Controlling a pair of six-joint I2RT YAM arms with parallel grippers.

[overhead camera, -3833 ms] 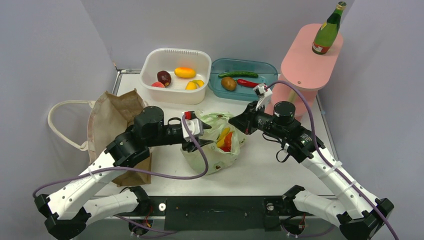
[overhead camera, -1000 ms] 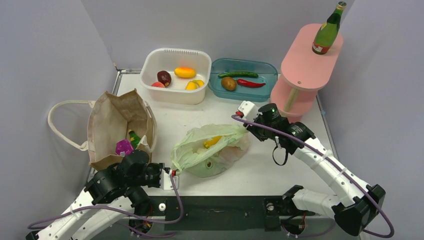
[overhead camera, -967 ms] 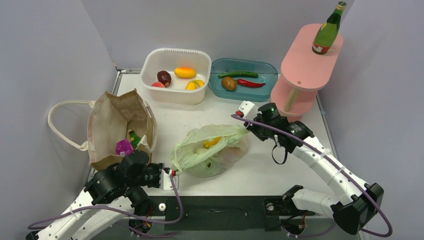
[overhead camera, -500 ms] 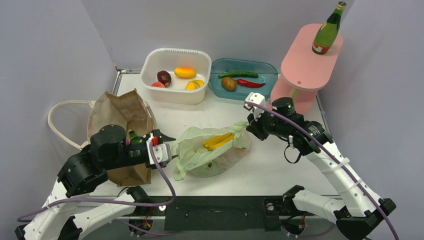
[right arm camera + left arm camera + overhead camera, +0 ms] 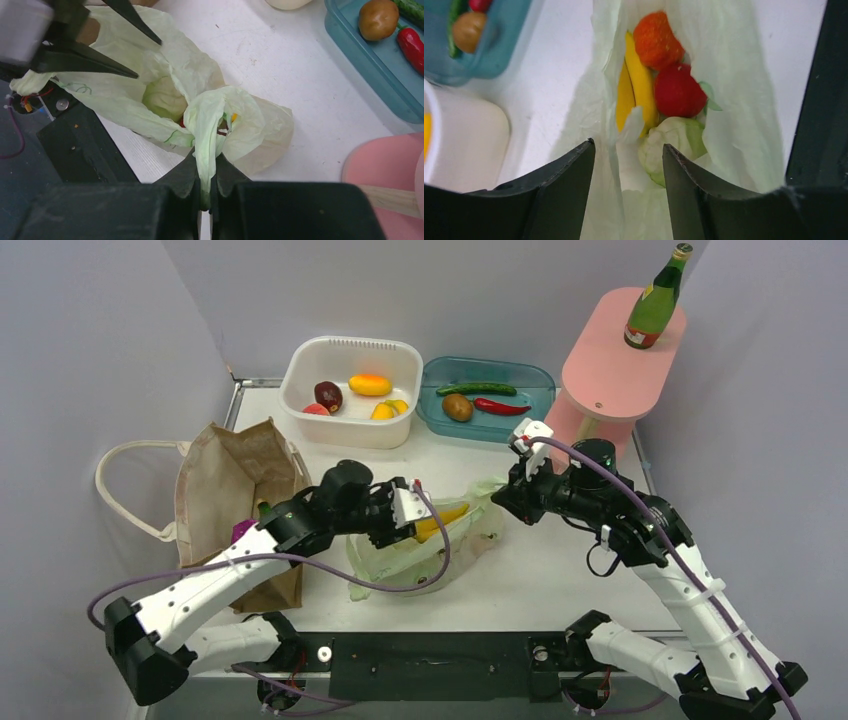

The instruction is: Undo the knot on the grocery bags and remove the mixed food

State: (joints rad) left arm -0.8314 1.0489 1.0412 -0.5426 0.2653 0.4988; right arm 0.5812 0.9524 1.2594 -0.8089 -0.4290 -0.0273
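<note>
The pale green plastic bag (image 5: 455,545) lies open mid-table. Inside it I see a yellow banana (image 5: 640,85), two red-orange fruits (image 5: 656,40) and a pale cabbage (image 5: 674,142). My left gripper (image 5: 425,523) hovers open over the bag's mouth, its jaws (image 5: 628,147) apart with the banana and cabbage below them. My right gripper (image 5: 497,498) is shut on the bag's right edge; a twisted strip of plastic is pinched between the fingers (image 5: 206,160). The brown paper bag (image 5: 235,465) with a white loop handle (image 5: 115,480) lies at the left, a purple packet (image 5: 243,530) at its mouth.
A white tub (image 5: 300,375) with fruit and a teal tray (image 5: 535,375) with cucumber, chilli and a potato stand at the back. A pink two-tier stand (image 5: 610,365) at the back right carries a green bottle (image 5: 655,305). The black base rail (image 5: 430,652) runs along the near edge.
My left arm let go of the bag's near-left corner, swung over its mouth and opened. My right gripper closed on the bag's right edge and drew it right.
</note>
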